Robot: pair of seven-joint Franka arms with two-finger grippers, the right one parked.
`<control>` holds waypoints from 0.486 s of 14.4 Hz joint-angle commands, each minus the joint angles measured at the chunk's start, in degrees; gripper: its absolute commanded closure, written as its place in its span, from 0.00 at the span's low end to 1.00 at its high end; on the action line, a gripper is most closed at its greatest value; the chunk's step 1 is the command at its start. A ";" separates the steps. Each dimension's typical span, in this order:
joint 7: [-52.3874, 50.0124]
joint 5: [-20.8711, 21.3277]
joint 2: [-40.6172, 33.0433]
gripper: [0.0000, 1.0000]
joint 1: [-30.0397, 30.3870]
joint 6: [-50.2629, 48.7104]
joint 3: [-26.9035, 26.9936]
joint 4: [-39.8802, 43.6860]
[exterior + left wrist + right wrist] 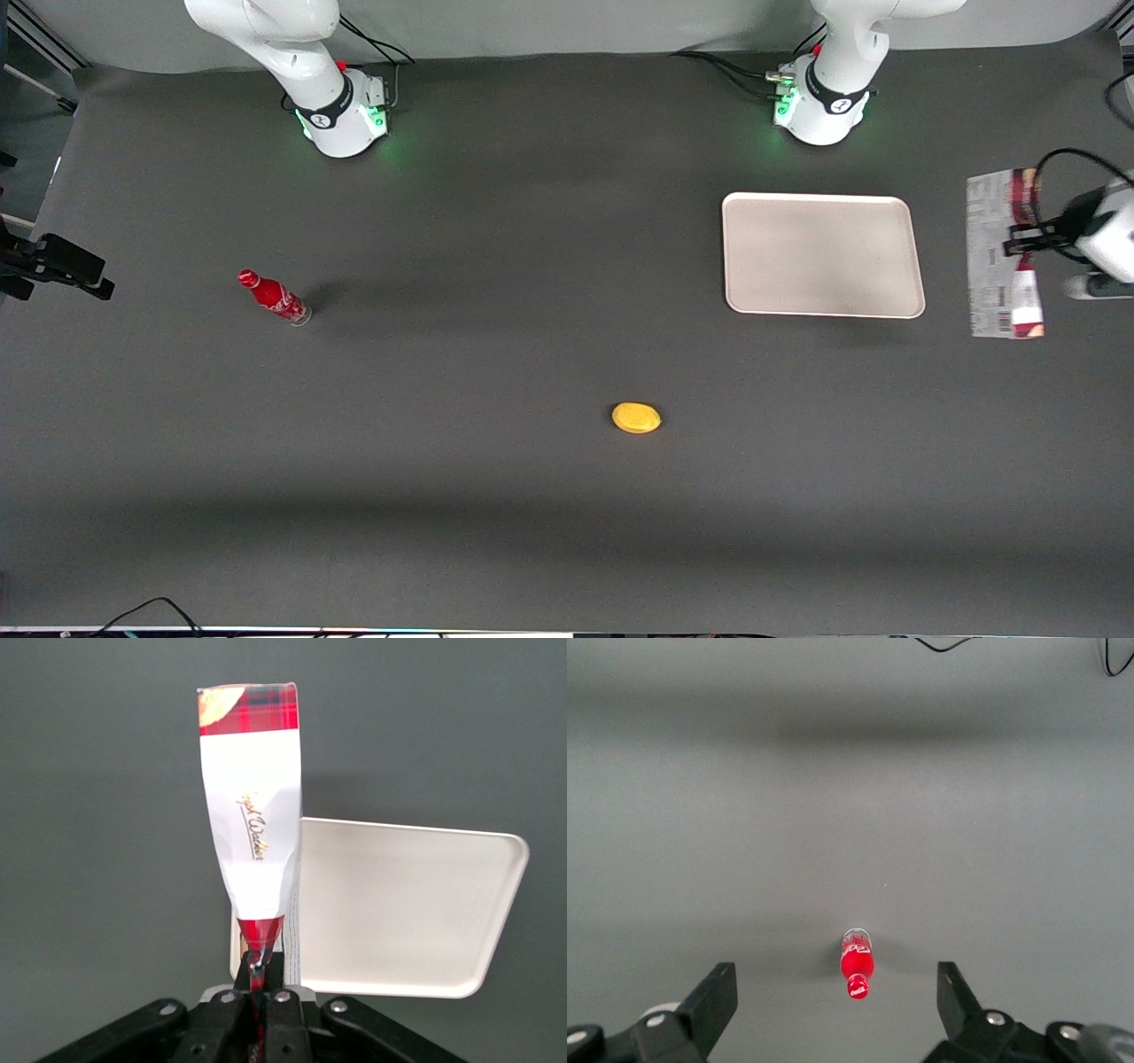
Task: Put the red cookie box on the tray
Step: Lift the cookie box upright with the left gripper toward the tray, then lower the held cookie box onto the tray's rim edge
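Note:
The red cookie box (pixel 992 257) is a long narrow box with a grey-white printed side and dark red plaid ends. It is held toward the working arm's end of the table, beside the tray (pixel 824 255). My left gripper (pixel 1021 244) is shut on the box about halfway along its length. In the left wrist view the box (pixel 252 815) sticks out from the gripper (pixel 260 979), its white patch and plaid end showing, and it covers one edge of the off-white tray (pixel 399 912). Nothing lies on the tray.
A small red bottle (pixel 275 297) stands toward the parked arm's end of the table and also shows in the right wrist view (pixel 858 966). A yellow oval object (pixel 636 417) lies nearer the front camera than the tray.

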 commanded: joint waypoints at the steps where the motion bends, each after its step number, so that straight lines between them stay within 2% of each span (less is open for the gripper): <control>1: -2.26 1.22 -7.69 1.00 -0.71 17.72 -0.36 -22.03; 4: -1.65 2.53 -6.73 1.00 -0.71 31.53 -0.36 -31.53; 7: -1.29 3.41 -6.98 1.00 -0.53 32.53 -0.27 -34.01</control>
